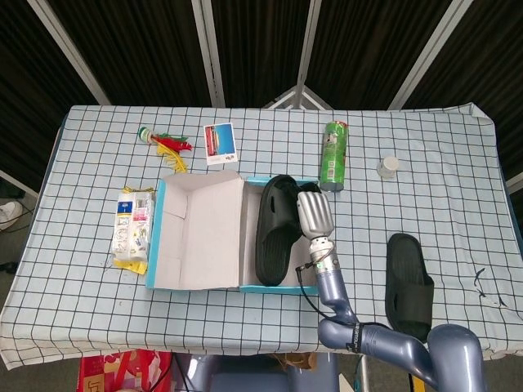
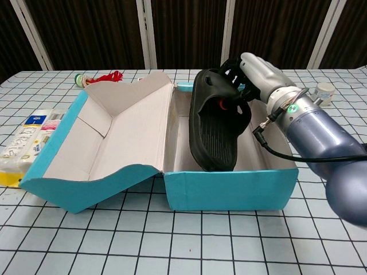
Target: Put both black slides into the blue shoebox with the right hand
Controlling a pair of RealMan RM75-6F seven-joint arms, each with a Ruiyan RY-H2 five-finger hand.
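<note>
My right hand (image 1: pixel 314 214) (image 2: pixel 255 71) grips one black slide (image 1: pixel 276 230) (image 2: pixel 217 126) by its strap. The slide hangs tilted, footbed towards the chest camera, with its heel end down inside the blue shoebox (image 1: pixel 208 287) (image 2: pixel 229 192). The box stands open, its lid (image 1: pixel 200 233) (image 2: pixel 109 137) folded out to the left. A second black slide (image 1: pixel 409 284) lies flat on the checked cloth to the right of the box, seen only in the head view. My left hand shows in neither view.
A green can (image 1: pixel 334 155) lies behind the box, with a small white jar (image 1: pixel 388 167) (image 2: pixel 324 91) further right. A snack packet (image 1: pixel 134 228) (image 2: pixel 20 146) sits left of the lid. A shuttlecock toy (image 1: pixel 163 144) (image 2: pixel 97 78) and a card (image 1: pixel 220 143) lie at the back.
</note>
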